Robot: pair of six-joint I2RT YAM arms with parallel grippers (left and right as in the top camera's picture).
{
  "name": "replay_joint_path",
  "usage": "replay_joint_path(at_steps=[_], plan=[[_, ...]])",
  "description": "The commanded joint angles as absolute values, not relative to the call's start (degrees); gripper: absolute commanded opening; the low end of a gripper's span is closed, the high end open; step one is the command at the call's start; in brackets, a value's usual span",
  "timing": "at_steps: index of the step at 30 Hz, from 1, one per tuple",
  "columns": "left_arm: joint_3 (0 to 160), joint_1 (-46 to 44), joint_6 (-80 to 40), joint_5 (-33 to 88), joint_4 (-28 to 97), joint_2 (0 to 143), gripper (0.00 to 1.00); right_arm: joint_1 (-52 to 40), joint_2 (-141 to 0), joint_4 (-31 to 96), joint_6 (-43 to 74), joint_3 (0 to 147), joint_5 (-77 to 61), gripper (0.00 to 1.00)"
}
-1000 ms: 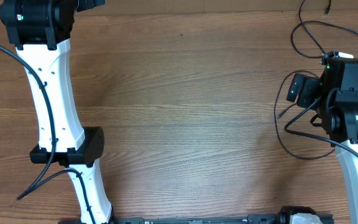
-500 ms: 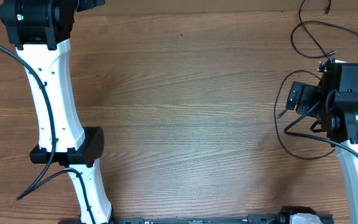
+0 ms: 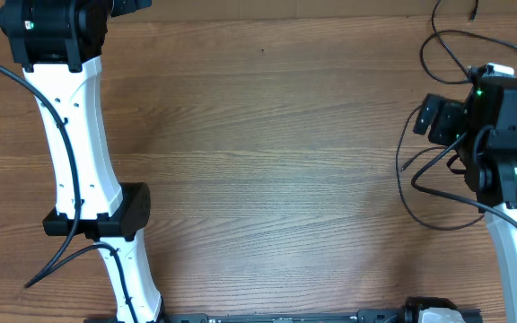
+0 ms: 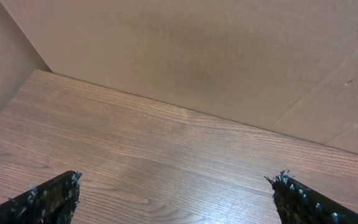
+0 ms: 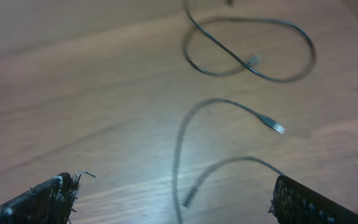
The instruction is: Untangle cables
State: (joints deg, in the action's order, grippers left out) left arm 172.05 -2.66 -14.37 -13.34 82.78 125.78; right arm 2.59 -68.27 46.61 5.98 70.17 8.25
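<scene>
left gripper [image 4: 178, 182]: jaws spread wide, holding nothing, above the table [image 4: 166, 143] | right gripper [image 5: 176, 183]: jaws spread wide, holding nothing | cables [image 5: 238, 59]: looped on the table just ahead of the right gripper, all strands well below its fingertips

Thin black cables [image 3: 438, 49], looped, loose, plug ends visible, table's far right side.

The wooden table [image 3: 285, 179] carries thin black cables [image 5: 251, 60], seemingly crossing in loops, near its right edge.
</scene>
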Motion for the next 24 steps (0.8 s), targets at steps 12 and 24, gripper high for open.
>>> replay_joint_path(at_steps=[12, 24], plan=[[172.11, -2.76, -13.06, -14.06, 82.81, 125.99, 1.00, 3.51, -33.36, 36.88, 5.91, 51.00, -2.44, 1.00], [172.11, -2.76, -13.06, -14.06, 82.81, 125.99, 1.00, 2.83, -14.50, 0.60, 5.91, 11.22, -2.33, 1.00]])
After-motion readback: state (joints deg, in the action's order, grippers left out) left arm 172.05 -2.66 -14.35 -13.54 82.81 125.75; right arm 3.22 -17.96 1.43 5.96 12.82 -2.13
